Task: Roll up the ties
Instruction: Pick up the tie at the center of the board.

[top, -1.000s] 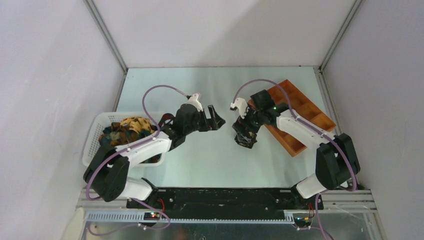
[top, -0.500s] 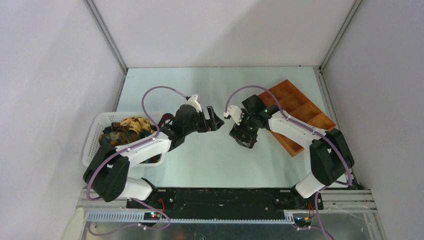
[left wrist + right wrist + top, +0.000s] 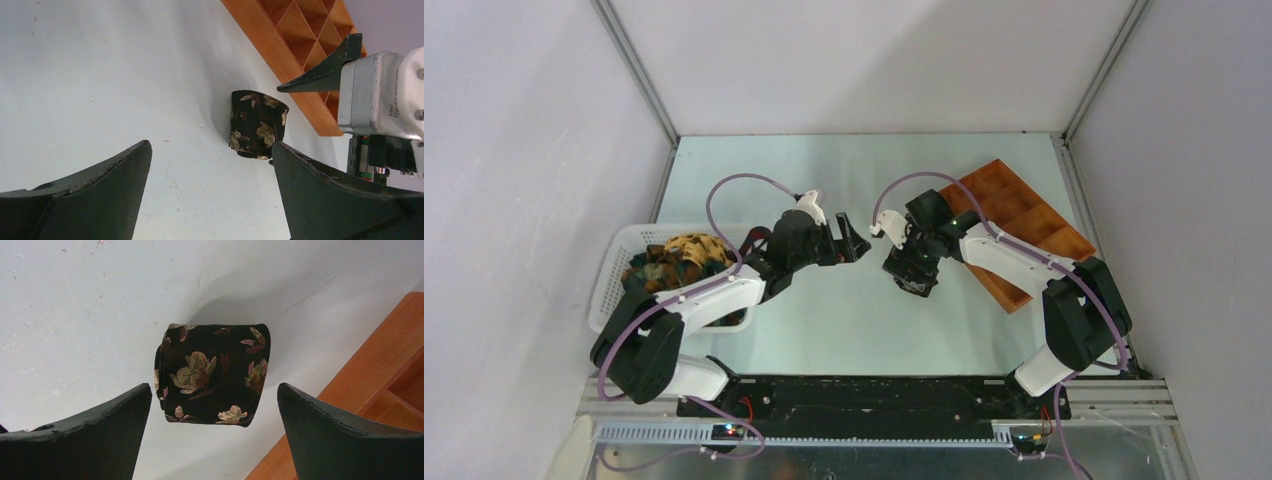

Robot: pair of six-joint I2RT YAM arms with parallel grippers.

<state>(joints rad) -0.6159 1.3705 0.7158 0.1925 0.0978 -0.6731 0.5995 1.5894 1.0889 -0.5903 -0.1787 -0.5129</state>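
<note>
On the counter [image 3: 824, 320], just left of the orange tray [image 3: 370, 390], one rolled tie [image 3: 212, 375] lies free. The remaining ties [image 3: 679, 258] are heaped in the white basket [image 3: 614, 270] at the left edge.

Hazards, as judged from this position:
- Nothing secures the soft roll. A one-sided push from either finger would probably loosen the outer wrap or tip the roll over.
- Closing too hard across the roll would likely flatten it.
- The tray wall is near the roll. A finger descending on that side could strike the wall.
- Both tools face each other at close range, so a converging move risks collision.

Tool state: the right tool [image 3: 214, 387] stands fully spread, with one finger on each side of the roll, neither touching the fabric, and grips nothing. The left tool [image 3: 210, 146] is also spread wide and empty, pointed at the roll from the left and apart from it.
</note>
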